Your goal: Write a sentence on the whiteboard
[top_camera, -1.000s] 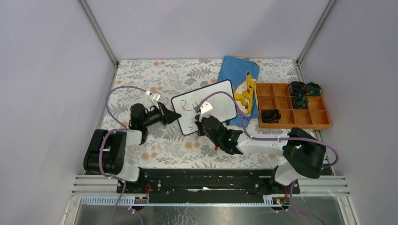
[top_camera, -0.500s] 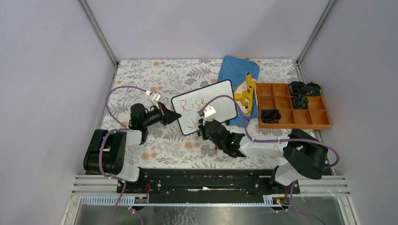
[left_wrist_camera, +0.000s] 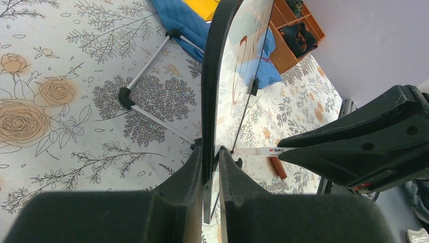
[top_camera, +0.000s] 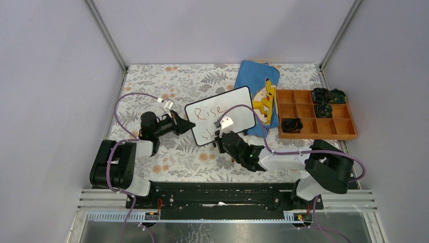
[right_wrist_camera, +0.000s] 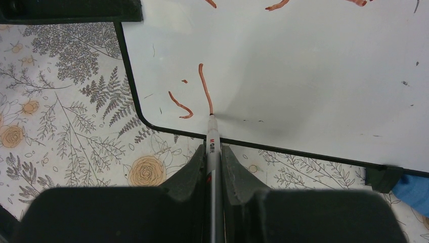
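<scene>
Marker tip just inside whiteboard bottom edge.

The flower-patterned table filled the middle of the frame and carried the whiteboard propped at its centre, a blue pouch behind it toward upper right, and a wooden compartment tray at right.

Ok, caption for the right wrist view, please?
Right end effector grips a marker, tip touching the whiteboard at a red stroke's end near a rounded corner.
</scene>
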Tool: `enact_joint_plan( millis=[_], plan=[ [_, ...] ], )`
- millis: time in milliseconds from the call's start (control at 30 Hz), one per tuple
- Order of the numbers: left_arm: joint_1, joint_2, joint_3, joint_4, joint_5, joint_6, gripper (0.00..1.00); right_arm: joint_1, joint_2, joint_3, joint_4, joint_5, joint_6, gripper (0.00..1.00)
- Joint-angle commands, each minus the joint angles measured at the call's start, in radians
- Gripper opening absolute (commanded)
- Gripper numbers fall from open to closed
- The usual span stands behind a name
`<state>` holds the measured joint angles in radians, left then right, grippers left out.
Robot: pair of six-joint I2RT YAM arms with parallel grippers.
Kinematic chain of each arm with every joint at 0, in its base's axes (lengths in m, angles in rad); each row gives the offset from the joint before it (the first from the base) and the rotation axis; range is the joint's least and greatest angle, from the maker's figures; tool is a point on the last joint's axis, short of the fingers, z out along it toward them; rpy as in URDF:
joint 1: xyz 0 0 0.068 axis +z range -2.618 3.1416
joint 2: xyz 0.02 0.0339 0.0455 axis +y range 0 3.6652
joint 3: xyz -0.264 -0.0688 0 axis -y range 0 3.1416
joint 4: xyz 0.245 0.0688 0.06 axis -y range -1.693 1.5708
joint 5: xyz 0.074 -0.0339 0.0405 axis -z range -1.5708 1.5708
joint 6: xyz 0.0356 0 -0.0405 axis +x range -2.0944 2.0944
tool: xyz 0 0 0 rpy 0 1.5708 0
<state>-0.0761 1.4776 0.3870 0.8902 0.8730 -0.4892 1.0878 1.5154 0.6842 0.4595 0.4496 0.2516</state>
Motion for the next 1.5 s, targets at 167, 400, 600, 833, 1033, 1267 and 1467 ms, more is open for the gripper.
enact_joint_plan(
  millis=[167, 400, 600, 833, 1033, 1267, 1467],
  plan=[
    [-0.025, 0.013, 0.0, -0.109, -0.039, 0.054, 0.0, 0.003, -0.007, 0.032, -0.012, 0.024, -0.004, 0.0],
    [-0.026, 0.012, 0.0, -0.114, -0.038, 0.056, 0.0, 0.001, -0.007, 0.075, -0.013, 0.052, -0.031, 0.0],
    [-0.03, 0.009, 0.001, -0.12, -0.041, 0.061, 0.0, -0.006, 0.005, 0.103, -0.016, 0.05, -0.041, 0.0],
    [-0.031, 0.009, 0.003, -0.124, -0.042, 0.065, 0.0, -0.024, 0.017, 0.127, -0.029, 0.053, -0.052, 0.0],
    [-0.031, 0.009, 0.003, -0.125, -0.043, 0.066, 0.0, -0.039, 0.011, 0.121, -0.047, 0.064, -0.05, 0.0],
    [-0.031, 0.008, 0.003, -0.128, -0.043, 0.068, 0.0, -0.047, -0.007, 0.095, -0.057, 0.083, -0.039, 0.0],
    [-0.031, 0.008, 0.004, -0.129, -0.045, 0.069, 0.0, -0.048, -0.024, 0.07, -0.061, 0.097, -0.028, 0.0]
  ],
)
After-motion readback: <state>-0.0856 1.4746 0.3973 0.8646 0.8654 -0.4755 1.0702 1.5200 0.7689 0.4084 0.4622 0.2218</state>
